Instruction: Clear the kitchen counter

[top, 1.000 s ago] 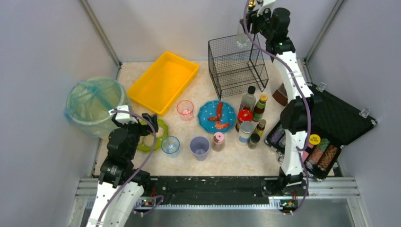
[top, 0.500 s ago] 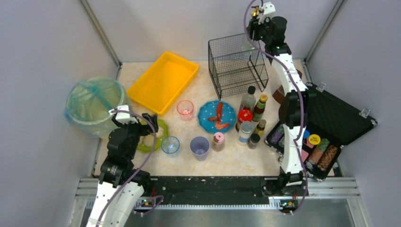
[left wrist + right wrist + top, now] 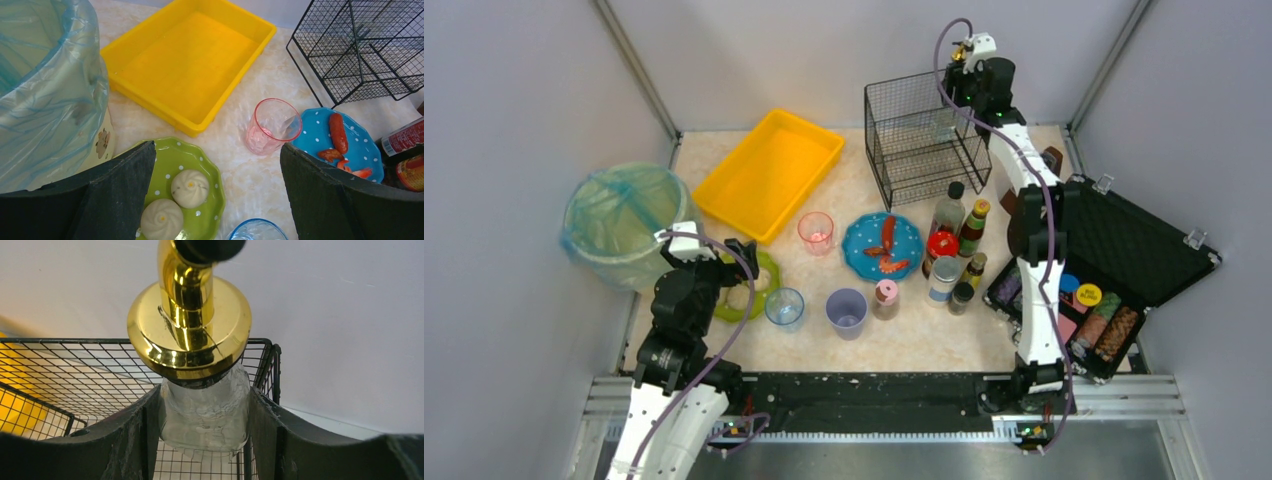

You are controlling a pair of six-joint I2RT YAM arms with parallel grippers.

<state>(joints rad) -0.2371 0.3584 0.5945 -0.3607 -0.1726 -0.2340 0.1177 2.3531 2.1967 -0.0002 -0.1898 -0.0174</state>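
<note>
- Two claws reach over the kitchen counter [image 3: 914, 345], a cream mottled surface spreading beneath and ahead of both.
- Close on the left of the left claw [image 3: 217, 150] stands a bin [image 3: 45, 90] lined with a blue bag.
- The left claw hovers with its jaws spread wide and nothing between them.
- Right beneath it, showing between its fingers, lies a green plate [image 3: 200, 160] carrying two white buns [image 3: 189, 187].
- Ahead of it rests a yellow tray [image 3: 190, 75].
- Ahead and to its right stands a pink cup [image 3: 272, 125], and just beyond that a blue dotted plate [image 3: 365, 145] with sausage pieces [image 3: 338, 132].
- Near its right finger sits a clear blue cup [image 3: 784, 306], with a purple cup [image 3: 847, 312] just right of that.
- A cluster of bottles [image 3: 954, 245] stands further right, beside the right arm and well behind its claw.
- The right claw [image 3: 204, 395] is clamped on a glass bottle [image 3: 205, 425] with a gold pump top [image 3: 190, 335], one finger pressing each side.
- Below and ahead of this claw is a black wire basket [image 3: 75, 375]; whether the bottle touches the basket floor cannot be told.
- An open black case [image 3: 1124, 260] lies to the right, well behind the claw.
</note>
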